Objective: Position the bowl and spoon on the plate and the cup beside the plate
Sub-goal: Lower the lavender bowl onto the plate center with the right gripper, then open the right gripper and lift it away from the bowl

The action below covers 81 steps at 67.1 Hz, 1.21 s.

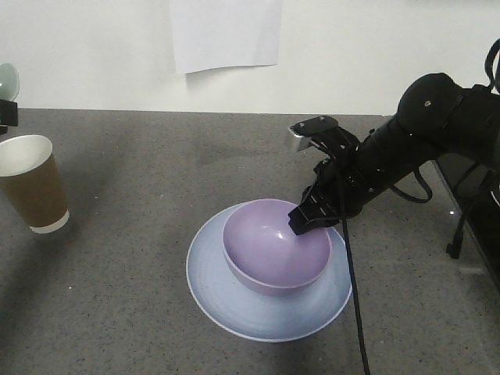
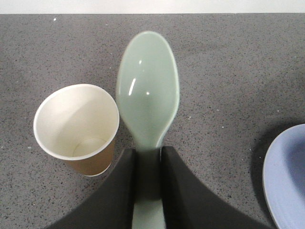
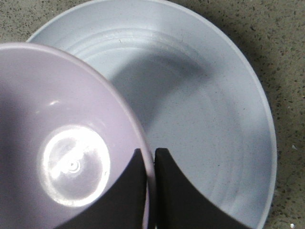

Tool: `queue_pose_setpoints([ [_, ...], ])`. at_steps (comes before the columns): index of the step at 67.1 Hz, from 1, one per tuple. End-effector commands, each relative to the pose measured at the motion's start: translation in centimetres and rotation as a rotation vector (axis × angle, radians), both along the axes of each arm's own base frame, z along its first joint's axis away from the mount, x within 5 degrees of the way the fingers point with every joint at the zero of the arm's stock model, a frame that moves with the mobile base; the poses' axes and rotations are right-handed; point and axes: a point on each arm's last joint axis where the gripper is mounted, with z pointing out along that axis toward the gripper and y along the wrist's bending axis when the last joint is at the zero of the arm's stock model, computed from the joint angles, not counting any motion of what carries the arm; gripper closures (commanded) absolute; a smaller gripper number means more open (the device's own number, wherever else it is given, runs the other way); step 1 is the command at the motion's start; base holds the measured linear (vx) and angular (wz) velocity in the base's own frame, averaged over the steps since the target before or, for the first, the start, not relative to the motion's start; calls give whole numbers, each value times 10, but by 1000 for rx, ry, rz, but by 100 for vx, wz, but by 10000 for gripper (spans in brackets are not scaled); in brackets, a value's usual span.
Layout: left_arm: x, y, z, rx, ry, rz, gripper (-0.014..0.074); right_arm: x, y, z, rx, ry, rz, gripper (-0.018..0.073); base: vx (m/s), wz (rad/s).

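The lavender bowl (image 1: 275, 246) stands over the middle of the light blue plate (image 1: 234, 320). My right gripper (image 1: 308, 219) is shut on the bowl's far right rim. In the right wrist view, one finger is inside the bowl (image 3: 62, 143) and the other is outside it, over the plate (image 3: 205, 95), with the right gripper (image 3: 150, 153) pinching the wall. My left gripper (image 2: 147, 152) is shut on the handle of the mint-green spoon (image 2: 147, 90), which is held in the air above the table and higher than the brown paper cup (image 2: 76, 124). The cup (image 1: 31, 191) stands upright at the far left.
The grey speckled table (image 1: 141, 234) runs to a white wall at the back. The right arm and its hanging cable (image 1: 351, 289) cross the plate's right side. A dark frame (image 1: 476, 219) stands at the right edge. The plate's rim (image 2: 288, 181) shows at the left wrist view's right edge.
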Motion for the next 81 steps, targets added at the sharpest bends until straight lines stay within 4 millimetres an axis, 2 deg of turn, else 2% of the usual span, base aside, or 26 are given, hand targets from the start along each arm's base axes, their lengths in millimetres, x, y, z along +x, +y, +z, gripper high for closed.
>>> queue_pose_setpoints([
  [1, -2, -1, 16, -33, -97, 6, 603, 0, 2, 24, 51, -78, -20, 558, 0, 0],
  [18, -2, -1, 16, -32, -96, 6, 603, 1, 2, 24, 50, -81, -22, 547, 0, 0],
  [34, -3, -1, 15, -32, -90, 6, 603, 5, 3, 11, 39, -40, -16, 506, 0, 0],
  [68, -3, -1, 15, -30, -78, 4, 603, 11, 3, 11, 48, -80, -52, 263, 0, 0],
  [75, -3, -1, 15, -30, -78, 4, 603, 14, 2, 20, 46, -104, -63, 256, 0, 0],
  [81, -3, -1, 14, -30, -77, 4, 603, 17, 2, 42, 51, -158, -83, 256, 0, 0],
])
